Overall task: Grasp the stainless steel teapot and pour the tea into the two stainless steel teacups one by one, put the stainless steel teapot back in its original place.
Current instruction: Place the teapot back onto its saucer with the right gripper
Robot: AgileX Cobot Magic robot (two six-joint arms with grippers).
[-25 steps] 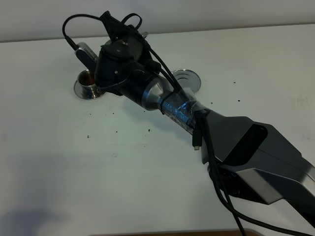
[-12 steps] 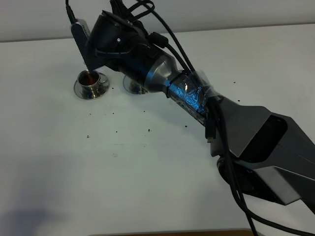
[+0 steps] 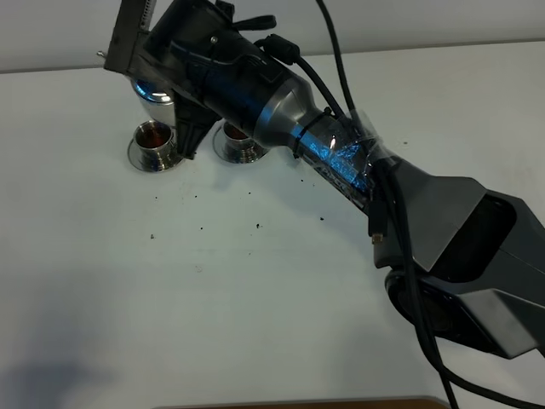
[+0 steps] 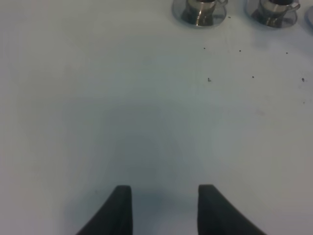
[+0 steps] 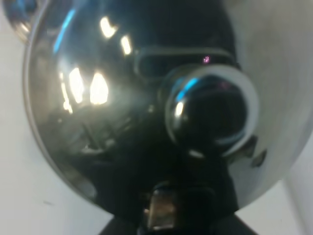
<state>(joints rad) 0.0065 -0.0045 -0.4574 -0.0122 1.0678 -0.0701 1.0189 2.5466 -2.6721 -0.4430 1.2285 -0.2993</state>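
Stainless steel teapot (image 5: 122, 112): fills the right wrist view, seen from above the lid, with the round knob (image 5: 210, 110) in sharp reflection. In the high view only a sliver of its shiny body (image 3: 156, 90) shows under the head of the right arm (image 3: 255, 94), near the far edge of the table (image 3: 255, 298).

Right gripper: the jaws themselves show below the wrist housing in the high view. Partly closed, with the teapot directly in front of the wrist camera and pressed close; the grip point, likely the handle, cannot be made out.

2 stainless steel teacups, each on a round saucer:
- Left teacup (image 3: 157, 142): just below and beside the visible part of the pot, reddish-brown liquid inside. Also seen in the left wrist view (image 4: 200, 9).
- Right teacup (image 3: 241, 145): partly covered by the arm, dark liquid at its rim; lies under the forearm, toward the arm's base from the pot. In the left wrist view (image 4: 276, 10).
The cups stand side by side, apart from each other.

Left gripper (image 4: 164, 205): 2 dark fingertips parted with bare table between them, nothing held. It sits well away from the cups, which appear at the far edge of its view.

Small dark specks (image 3: 204, 227) are scattered on the white table, on the near side of the cups.
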